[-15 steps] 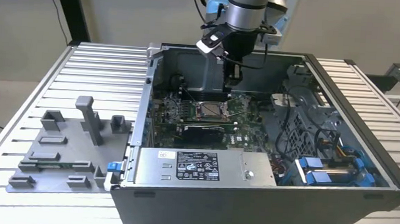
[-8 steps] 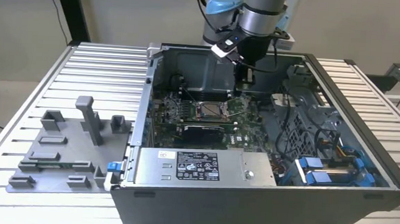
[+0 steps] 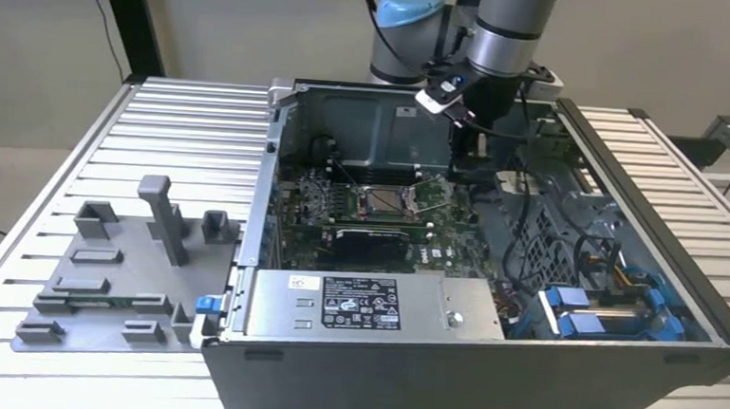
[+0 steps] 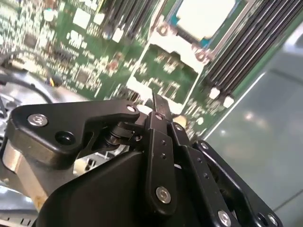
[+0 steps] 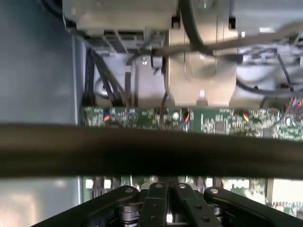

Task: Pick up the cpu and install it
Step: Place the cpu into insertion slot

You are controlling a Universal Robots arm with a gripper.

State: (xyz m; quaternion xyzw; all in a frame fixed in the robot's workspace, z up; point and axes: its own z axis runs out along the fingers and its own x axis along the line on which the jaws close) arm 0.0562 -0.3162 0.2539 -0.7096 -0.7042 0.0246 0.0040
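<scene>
Exterior view's left: grey plastic tray [image 3: 94,278] with upright posts lies on the slatted table [image 3: 192,127], just beside the open computer case [image 3: 456,376]. Inside the case, a silver power supply [image 3: 359,304] sits at the near wall, with the green motherboard [image 3: 326,212] behind it. The metal-framed socket [image 3: 383,202] is mid-board, and its centre reads dark here but is too small to judge. To the exterior view's right of the socket, the arm [image 3: 509,28] reaches down into the case. The gripper [image 3: 465,168] is low over the board's edge, near the socket but apart from it. A small white part [image 3: 511,182] is just beside it, unclear what. Blue brackets [image 3: 600,309] are further right.

Second wrist view: the black fingers [image 4: 156,142] converge to a closed or nearly closed tip. I cannot tell whether anything thin is pinched, because the linkage hides the contact. Beyond the tip, a bright silvery-white square lies inside the socket frame. It looks like the cpu [image 4: 204,16], seated there. It is washed out and cut off by the picture edge, so this is not certain.

First wrist view: the gripper links are drawn together. A blurred dark band [image 5: 151,151] crosses in front and hides the fingertips. Behind it are a strip of green board and grey case metal with cables.
</scene>
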